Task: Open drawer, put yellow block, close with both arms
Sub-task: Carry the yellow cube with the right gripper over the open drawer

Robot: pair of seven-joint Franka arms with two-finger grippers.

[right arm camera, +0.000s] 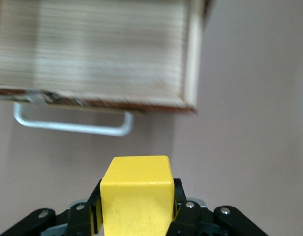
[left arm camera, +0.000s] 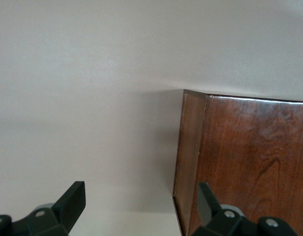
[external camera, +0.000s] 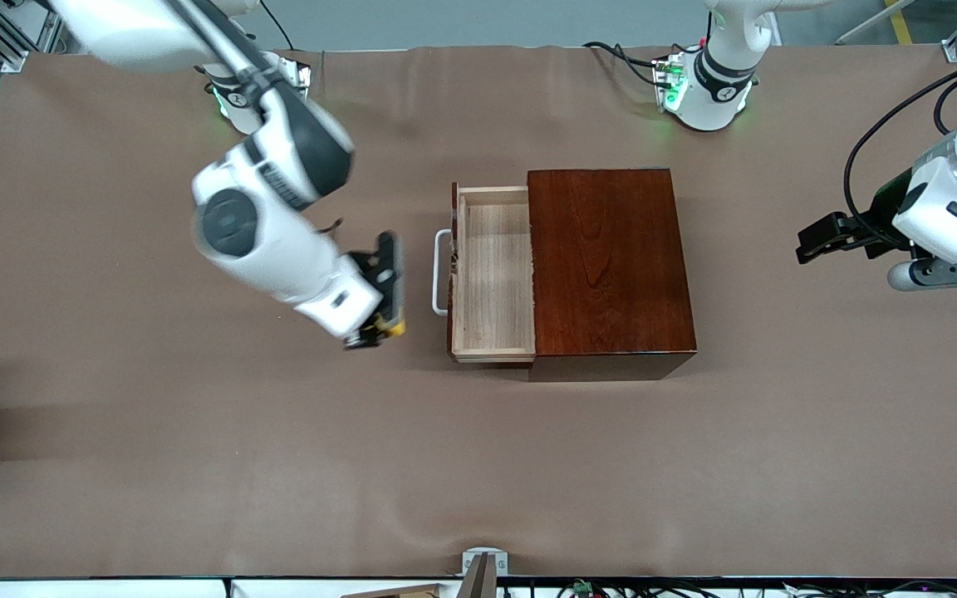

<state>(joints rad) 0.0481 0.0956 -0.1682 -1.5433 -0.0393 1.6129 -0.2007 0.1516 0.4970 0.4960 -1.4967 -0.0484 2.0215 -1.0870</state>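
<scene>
The right gripper (external camera: 385,325), jaws clamping the block (right arm camera: 136,194), is hanging left of center, the open drawer (external camera: 493,274) lying just rightward, while the left gripper (external camera: 812,241) is waiting open-jawed at right.

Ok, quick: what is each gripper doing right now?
Left gripper: open, empty, beside the wooden box.
Right gripper: closed on the yellow block, over the table in front of the open drawer.

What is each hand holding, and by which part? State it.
The right hand grips the small bright yellow cube by its two side faces. The left hand holds nothing.
</scene>
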